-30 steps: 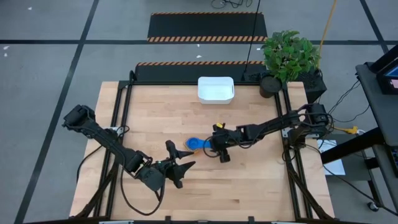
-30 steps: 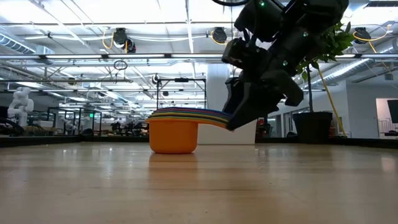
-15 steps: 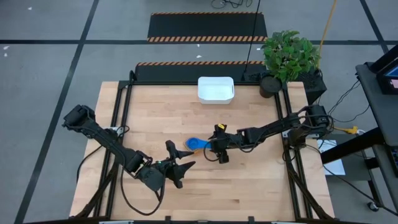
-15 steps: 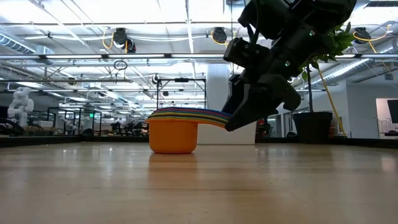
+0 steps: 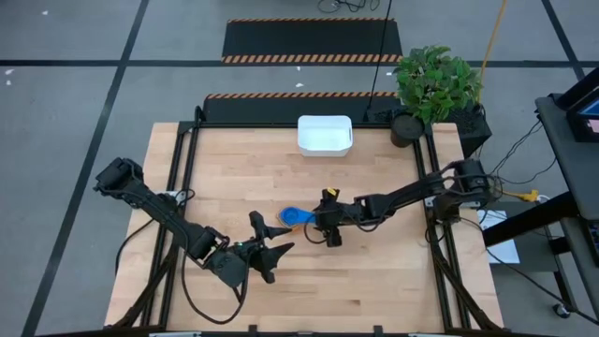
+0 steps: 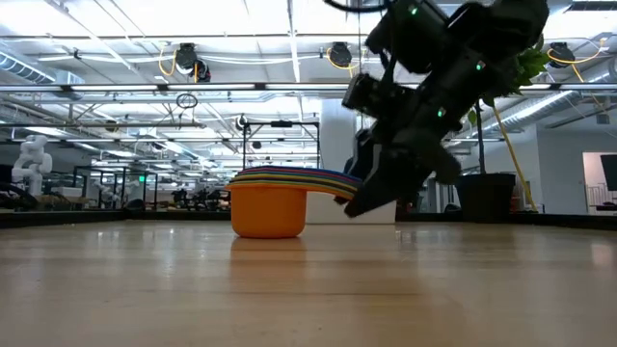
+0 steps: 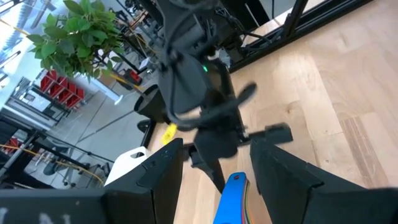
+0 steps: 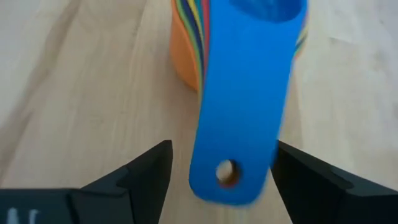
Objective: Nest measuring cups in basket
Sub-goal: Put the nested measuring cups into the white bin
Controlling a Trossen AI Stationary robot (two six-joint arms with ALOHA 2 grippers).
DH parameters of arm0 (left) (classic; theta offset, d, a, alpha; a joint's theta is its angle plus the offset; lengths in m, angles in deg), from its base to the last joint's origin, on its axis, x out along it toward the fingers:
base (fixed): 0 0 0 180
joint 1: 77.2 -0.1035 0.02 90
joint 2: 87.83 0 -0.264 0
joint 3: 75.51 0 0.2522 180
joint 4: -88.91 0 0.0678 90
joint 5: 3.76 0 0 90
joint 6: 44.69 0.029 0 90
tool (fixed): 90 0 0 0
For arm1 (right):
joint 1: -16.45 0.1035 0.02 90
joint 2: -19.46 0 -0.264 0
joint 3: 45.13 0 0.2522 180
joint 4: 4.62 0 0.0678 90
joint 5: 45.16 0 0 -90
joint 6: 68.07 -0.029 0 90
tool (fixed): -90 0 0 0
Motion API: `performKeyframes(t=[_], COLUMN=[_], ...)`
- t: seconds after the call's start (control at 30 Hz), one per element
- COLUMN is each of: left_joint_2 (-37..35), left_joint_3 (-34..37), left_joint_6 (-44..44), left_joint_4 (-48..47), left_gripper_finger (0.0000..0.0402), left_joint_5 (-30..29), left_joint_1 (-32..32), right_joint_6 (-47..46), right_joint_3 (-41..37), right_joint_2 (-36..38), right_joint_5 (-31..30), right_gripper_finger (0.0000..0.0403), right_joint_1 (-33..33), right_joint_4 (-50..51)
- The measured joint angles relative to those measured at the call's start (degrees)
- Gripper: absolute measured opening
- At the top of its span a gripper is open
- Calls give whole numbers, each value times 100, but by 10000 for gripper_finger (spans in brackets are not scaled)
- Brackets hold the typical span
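While one nested stack of measuring cups [image 5: 294, 218] stands near the middle of the wooden surface [image 5: 374, 271], its orange outer cup [image 6: 268, 211] undermost, the blue top handle [image 8: 239, 118] is flanked by the right claw [image 5: 321, 225], whose fingers [image 8: 134, 174] are held apart, one at each side of the handle, with nothing clamped. How many cups are nested cannot be counted. One white basket [image 5: 325, 135] is seen at twelve o'clock by the far edge, well apart from the stack. At seven o'clock of the stack the left claw [image 5: 278, 251] is held with its fingers apart, empty. One potted plant [image 5: 435, 86] stands at two o'clock.
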Motion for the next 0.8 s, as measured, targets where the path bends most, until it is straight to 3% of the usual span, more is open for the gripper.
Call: performKeyframes(t=[0.23,0.8], left_joint_2=[0,2], left_joint_3=[0,-1], left_joint_6=[30,43], left_joint_4=[-13,-128], left_gripper_finger=[191,191], left_joint_5=[0,-2], left_joint_1=[13,74], right_joint_6=[80,-230], right_joint_3=[172,168], right_joint_2=[-491,93], right_joint_5=[12,149], right_gripper_finger=[269,236], right_joint_1=[-79,-103], right_joint_4=[-284,389])
